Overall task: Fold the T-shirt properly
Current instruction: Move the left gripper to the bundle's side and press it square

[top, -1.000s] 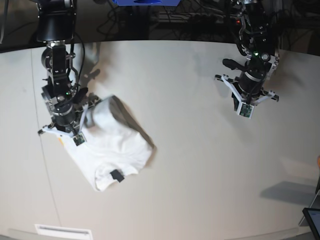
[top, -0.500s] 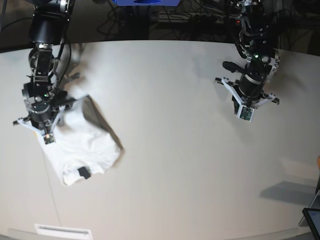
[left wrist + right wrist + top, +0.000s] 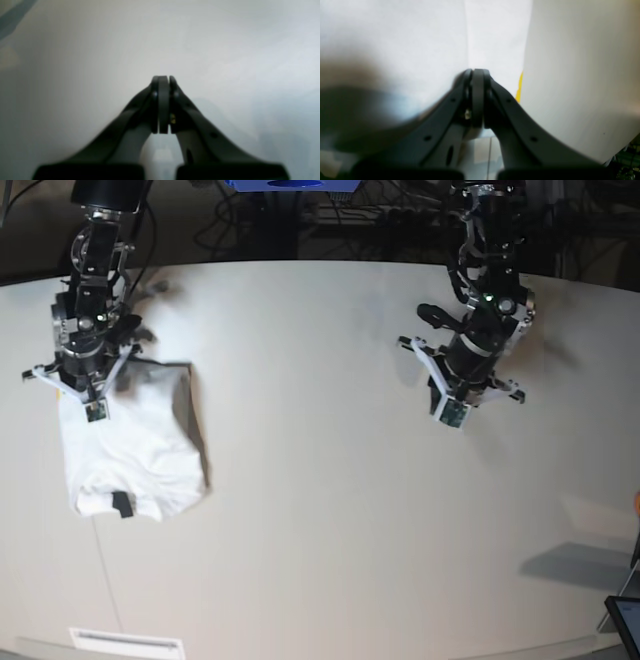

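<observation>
The T-shirt (image 3: 135,445) lies as a white folded bundle at the table's left, plain side up, with its black neck tag (image 3: 122,503) near the front edge. My right gripper (image 3: 88,385) stands at the bundle's back left corner, shut on the cloth. In the right wrist view its fingertips (image 3: 477,72) are pressed together against white T-shirt cloth (image 3: 420,37), and a sliver of yellow print (image 3: 519,87) shows beside them. My left gripper (image 3: 462,385) hovers far to the right over bare table. It is shut (image 3: 163,77) and holds nothing.
The pale table (image 3: 320,510) stretches between the two arms. A white label strip (image 3: 125,642) sits at the front left edge. A dark screen corner (image 3: 625,620) pokes in at the front right. Cables (image 3: 370,220) crowd the dark back edge.
My right gripper has dragged the T-shirt left and toward the back of the table, and the bundle now lies squarer. The left arm has shifted slightly left.
</observation>
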Action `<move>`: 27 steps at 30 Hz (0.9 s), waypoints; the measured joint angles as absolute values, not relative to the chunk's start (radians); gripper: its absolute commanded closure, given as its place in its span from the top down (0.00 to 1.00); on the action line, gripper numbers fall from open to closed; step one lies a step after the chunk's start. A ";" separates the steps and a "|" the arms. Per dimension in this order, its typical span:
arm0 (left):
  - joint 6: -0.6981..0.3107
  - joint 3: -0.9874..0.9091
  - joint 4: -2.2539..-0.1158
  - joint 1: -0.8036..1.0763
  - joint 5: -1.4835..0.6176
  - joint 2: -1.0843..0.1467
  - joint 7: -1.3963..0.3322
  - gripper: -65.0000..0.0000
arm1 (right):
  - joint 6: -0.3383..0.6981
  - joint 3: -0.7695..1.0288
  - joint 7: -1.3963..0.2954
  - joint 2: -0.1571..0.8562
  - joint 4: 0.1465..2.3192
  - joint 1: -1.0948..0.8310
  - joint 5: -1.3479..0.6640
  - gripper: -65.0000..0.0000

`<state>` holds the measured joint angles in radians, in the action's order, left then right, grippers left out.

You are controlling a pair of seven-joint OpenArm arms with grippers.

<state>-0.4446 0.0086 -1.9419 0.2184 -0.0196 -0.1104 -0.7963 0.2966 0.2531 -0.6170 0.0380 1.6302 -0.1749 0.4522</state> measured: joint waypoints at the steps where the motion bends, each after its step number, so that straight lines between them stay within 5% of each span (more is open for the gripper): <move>1: -0.445 0.053 -1.942 0.211 -0.020 -0.105 -0.793 0.00 | 0.298 0.253 -0.623 0.038 1.630 -0.173 0.452 0.00; 12: -0.443 0.382 -1.943 0.022 -0.016 0.153 -0.797 0.00 | 0.317 0.253 -0.630 0.065 1.633 -0.168 0.430 0.00; 19: -0.442 0.551 -1.793 -0.115 -0.115 0.140 -0.778 0.00 | 0.317 0.252 -0.638 0.065 1.631 -0.163 0.430 0.00; 27: -0.426 0.612 -1.442 -0.206 -0.262 0.136 -0.518 0.00 | 0.316 0.250 -0.637 0.064 1.627 -0.161 0.435 0.00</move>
<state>-0.4263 0.6121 -1.4418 -0.2062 -0.2623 0.1356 -0.5179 0.3161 0.2504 -0.6373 0.0635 1.6268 -0.1608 0.4347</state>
